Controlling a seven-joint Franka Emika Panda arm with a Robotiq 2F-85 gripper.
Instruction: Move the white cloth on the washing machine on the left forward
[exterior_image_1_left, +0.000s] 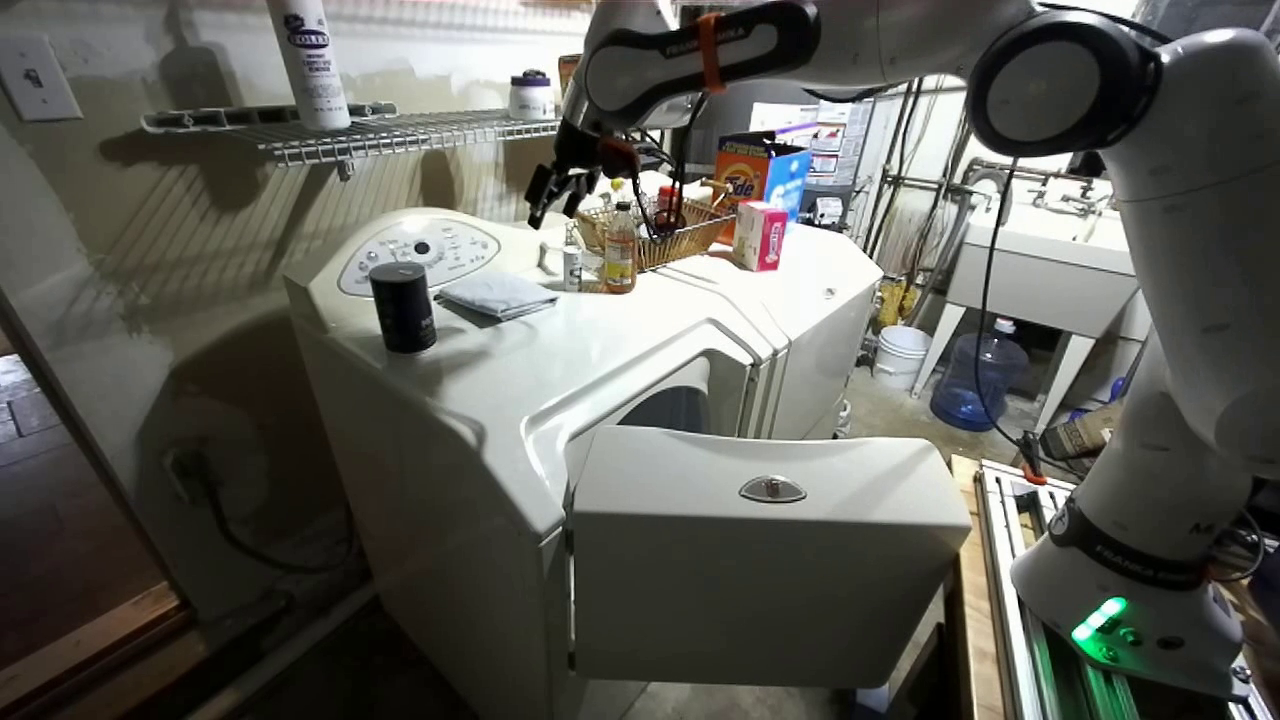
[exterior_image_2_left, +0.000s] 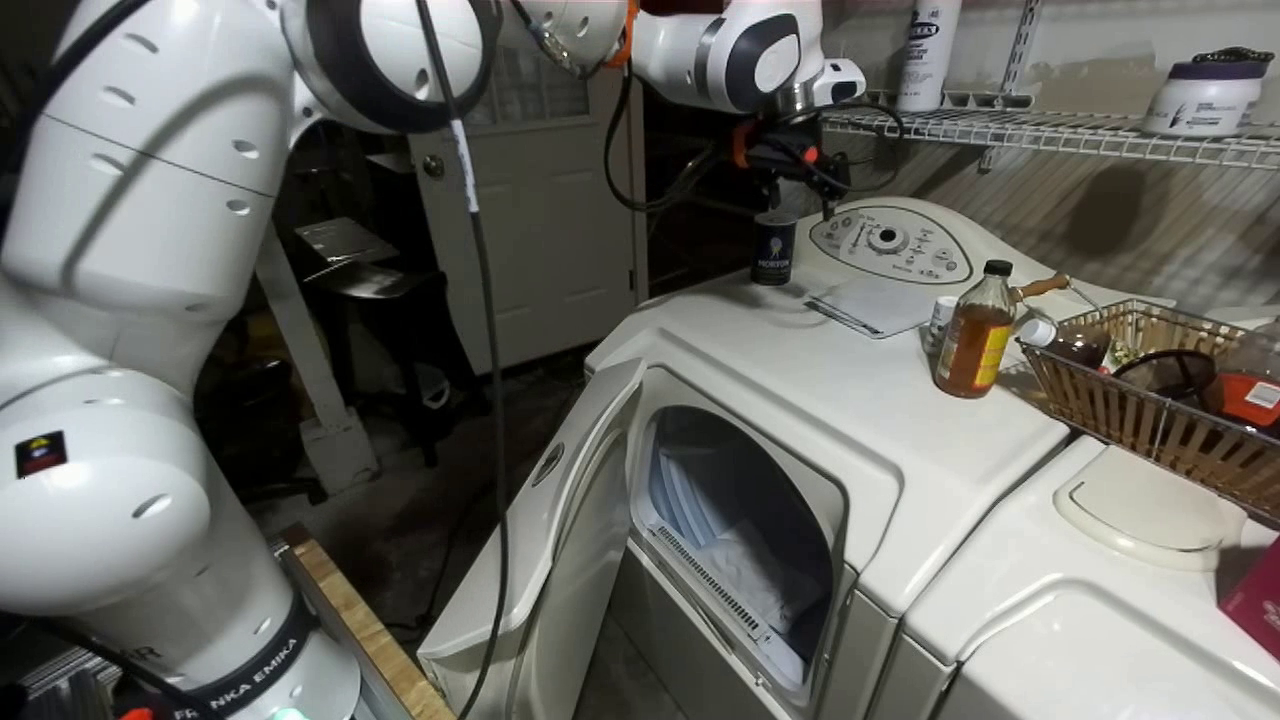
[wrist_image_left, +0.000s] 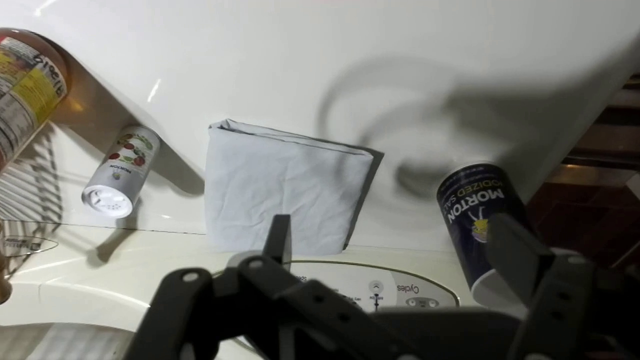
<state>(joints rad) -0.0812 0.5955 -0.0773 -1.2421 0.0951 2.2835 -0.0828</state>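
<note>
The white cloth (exterior_image_1_left: 498, 296) lies folded flat on top of the white washing machine (exterior_image_1_left: 590, 345), against its control panel. It shows in both exterior views (exterior_image_2_left: 872, 304) and in the wrist view (wrist_image_left: 285, 190), with its folded edge away from the panel. The washing machine (exterior_image_2_left: 800, 345) has its front door hanging open. My gripper (exterior_image_1_left: 555, 207) is open and empty, in the air above the machine and apart from the cloth. In the wrist view the gripper (wrist_image_left: 390, 235) has its fingers wide apart; one finger overlaps the cloth's panel-side edge, the other overlaps a dark salt can.
The dark salt can (wrist_image_left: 480, 225) stands on one side of the cloth. A small white shaker (wrist_image_left: 122, 170) and an amber bottle (exterior_image_2_left: 975, 335) stand on the other side, beside a wicker basket (exterior_image_2_left: 1120, 400). A wire shelf (exterior_image_1_left: 420, 135) hangs on the wall above the panel.
</note>
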